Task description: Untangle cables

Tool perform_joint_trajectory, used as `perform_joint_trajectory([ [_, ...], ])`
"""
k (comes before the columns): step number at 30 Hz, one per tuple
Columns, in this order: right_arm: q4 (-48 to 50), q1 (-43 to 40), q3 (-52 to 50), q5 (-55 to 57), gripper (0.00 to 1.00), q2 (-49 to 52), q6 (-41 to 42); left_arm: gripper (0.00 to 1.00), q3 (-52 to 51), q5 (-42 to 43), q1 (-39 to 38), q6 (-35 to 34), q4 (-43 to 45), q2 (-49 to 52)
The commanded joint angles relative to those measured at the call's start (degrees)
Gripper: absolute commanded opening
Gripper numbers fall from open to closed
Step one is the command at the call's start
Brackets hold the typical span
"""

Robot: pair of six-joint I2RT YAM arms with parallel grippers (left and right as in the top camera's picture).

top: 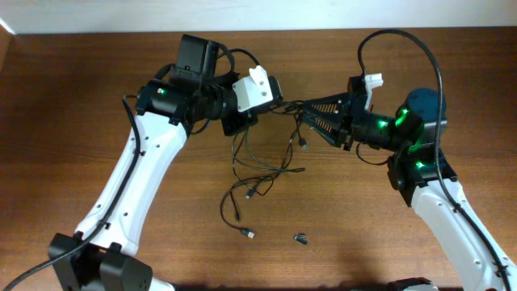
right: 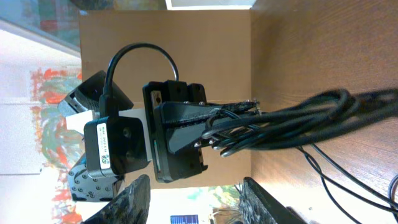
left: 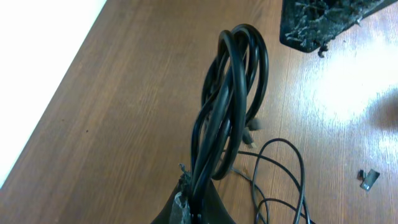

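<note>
The black cables (top: 260, 166) hang as a tangled bundle from my left gripper (top: 283, 103), with loose loops and metal-tipped plugs (top: 249, 234) trailing onto the wooden table. In the left wrist view the left gripper (left: 199, 202) is shut on a thick twisted loop of cables (left: 231, 93). My right gripper (top: 311, 115) is open and empty, just right of the left gripper and facing it. In the right wrist view its two fingers (right: 199, 202) are spread, and the cable bundle (right: 298, 121) runs from the left gripper (right: 180, 127) across the view beyond them.
A tiny dark stubby piece (top: 300, 238) lies on the table near the front; it also shows in the left wrist view (left: 369, 179). A blue round joint is part of the right arm. The table's far edge (top: 323, 32) meets a white wall.
</note>
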Motion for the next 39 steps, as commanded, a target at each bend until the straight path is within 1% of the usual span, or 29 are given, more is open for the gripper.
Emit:
perform_joint_trajectory([
  [1, 0.0, 0.4, 0.2, 4.2, 0.43, -0.6, -0.2, 0.0, 0.3, 3.1, 0.0, -3.1, 0.5, 0.3],
  [3, 0.0, 0.4, 0.2, 6.4, 0.43, -0.6, -0.1, 0.0, 0.3, 5.0, 0.0, -4.7, 0.3, 0.3],
  [6, 0.0, 0.4, 0.2, 8.0, 0.41, -0.6, -0.2, 0.0, 0.3, 5.2, -0.7, -5.2, 0.2, 0.3],
  [9, -0.1, 0.4, 0.2, 8.5, 0.3, -0.6, -1.8, 0.0, 0.3, 4.9, -3.2, -5.2, 0.3, 0.3],
  [11, -0.3, 0.4, 0.2, 8.7, 0.27, -0.6, -2.3, 0.0, 0.3, 4.9, -4.2, -5.2, 0.3, 0.3],
  [16, -0.3, 0.4, 0.2, 8.7, 0.14, -0.6, -2.5, 0.0, 0.3, 4.5, -4.3, -5.2, 0.3, 0.3],
  [19, -0.3, 0.4, 0.2, 8.7, 0.12, -0.6, -2.5, 0.0, 0.3, 4.5, -4.2, -5.2, 0.4, 0.3],
  [21, -0.3, 0.4, 0.2, 8.6, 0.04, -0.6, -3.5, 0.0, 0.3, 4.5, -4.2, -5.2, 0.6, 0.3],
  [25, -0.2, 0.4, 0.2, 6.8, 0.04, -0.6, -9.3, 0.0, 0.3, 4.5, -4.2, -5.2, 1.6, 0.4],
  [27, -0.2, 0.4, 0.2, 4.9, 0.04, -0.6, -13.5, 0.0, 0.3, 4.5, -4.2, -5.4, 2.4, 0.4],
  [32, 0.2, 0.4, 0.2, -0.9, 0.04, -0.6, -23.1, 0.0, 0.3, 3.7, -4.0, -11.0, 7.1, 0.4],
  [34, 0.2, 0.4, 0.2, -3.7, 0.04, -0.6, -26.8, 0.0, 0.3, 1.5, -4.0, -14.0, 9.5, 0.4],
  [36, 0.2, 0.4, 0.2, -7.1, 0.04, -0.6, -30.7, 0.0, 0.3, -2.7, -4.0, -16.8, 11.4, 0.4],
  [39, 0.2, 0.4, 0.2, -11.5, 0.04, -0.6, -35.3, 0.0, 0.3, -8.5, -3.5, -18.8, 12.6, 0.4],
])
